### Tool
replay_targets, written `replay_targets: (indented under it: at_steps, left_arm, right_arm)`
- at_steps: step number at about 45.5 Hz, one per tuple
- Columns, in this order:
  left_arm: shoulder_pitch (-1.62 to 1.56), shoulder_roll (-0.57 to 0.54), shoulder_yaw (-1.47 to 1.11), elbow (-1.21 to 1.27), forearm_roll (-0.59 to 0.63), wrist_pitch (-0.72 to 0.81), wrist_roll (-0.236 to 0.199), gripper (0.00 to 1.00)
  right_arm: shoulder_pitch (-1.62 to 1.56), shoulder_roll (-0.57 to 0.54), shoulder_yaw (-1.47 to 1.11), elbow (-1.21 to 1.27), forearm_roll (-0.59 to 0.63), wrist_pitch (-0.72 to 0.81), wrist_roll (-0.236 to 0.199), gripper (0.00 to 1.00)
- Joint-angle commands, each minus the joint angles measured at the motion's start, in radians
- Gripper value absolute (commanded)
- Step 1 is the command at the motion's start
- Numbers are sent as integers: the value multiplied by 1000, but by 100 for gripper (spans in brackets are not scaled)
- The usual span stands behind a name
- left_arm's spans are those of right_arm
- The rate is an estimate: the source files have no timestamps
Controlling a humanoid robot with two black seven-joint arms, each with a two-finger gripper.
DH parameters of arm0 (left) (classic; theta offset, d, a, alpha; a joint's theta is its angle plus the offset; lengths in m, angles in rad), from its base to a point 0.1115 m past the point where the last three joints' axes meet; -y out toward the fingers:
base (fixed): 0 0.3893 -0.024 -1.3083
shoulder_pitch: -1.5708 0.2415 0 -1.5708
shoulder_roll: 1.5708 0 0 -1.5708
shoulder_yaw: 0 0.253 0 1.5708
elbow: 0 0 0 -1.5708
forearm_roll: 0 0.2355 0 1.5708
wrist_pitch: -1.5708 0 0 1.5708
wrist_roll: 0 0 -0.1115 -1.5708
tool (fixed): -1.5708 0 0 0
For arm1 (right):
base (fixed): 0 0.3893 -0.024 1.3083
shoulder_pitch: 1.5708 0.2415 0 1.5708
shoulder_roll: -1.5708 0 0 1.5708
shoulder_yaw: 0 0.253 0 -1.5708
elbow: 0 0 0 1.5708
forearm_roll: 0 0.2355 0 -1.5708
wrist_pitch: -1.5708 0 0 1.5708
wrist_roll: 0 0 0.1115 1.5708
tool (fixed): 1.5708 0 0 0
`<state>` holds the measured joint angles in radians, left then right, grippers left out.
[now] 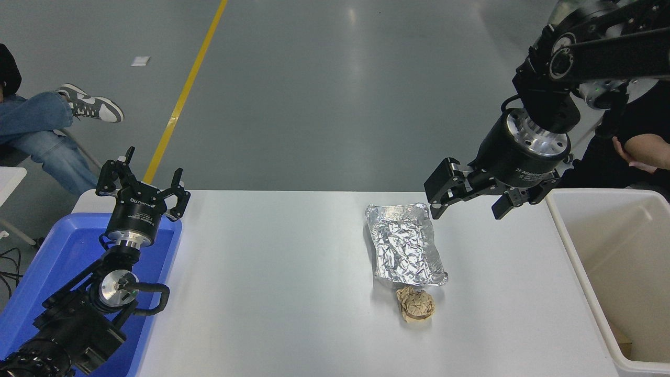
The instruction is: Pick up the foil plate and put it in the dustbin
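Observation:
The foil plate [405, 246], a crinkled silver tray with a raised rim, lies flat on the white table [272, 283] right of centre. My right gripper [467, 209] hangs open above the table just past the plate's far right corner, holding nothing. The dustbin [576, 262], a cream-white bin with a deep beige inside, stands at the table's right edge. At the lower left my left gripper [141, 183] stays parked, open, over the blue tray.
A crumpled brown paper ball [416, 303] lies against the plate's near edge. A blue plastic tray [68, 256] sits at the left edge. A seated person's legs [47, 125] show at the far left, another person's arm [641, 152] behind the dustbin.

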<state>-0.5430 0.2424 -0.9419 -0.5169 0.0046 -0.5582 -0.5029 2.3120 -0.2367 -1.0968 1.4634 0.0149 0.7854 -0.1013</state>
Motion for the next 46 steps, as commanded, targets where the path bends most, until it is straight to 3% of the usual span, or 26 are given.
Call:
replay_targets:
  at_steps: [1, 46]
  left_arm:
    - [0, 0, 0, 0, 0, 0, 0, 98]
    - [0, 0, 0, 0, 0, 0, 0, 98]
  right_arm:
    - [0, 8, 0, 0, 0, 0, 0, 100]
    - [-34, 19, -17, -20, -1, 0, 0, 100]
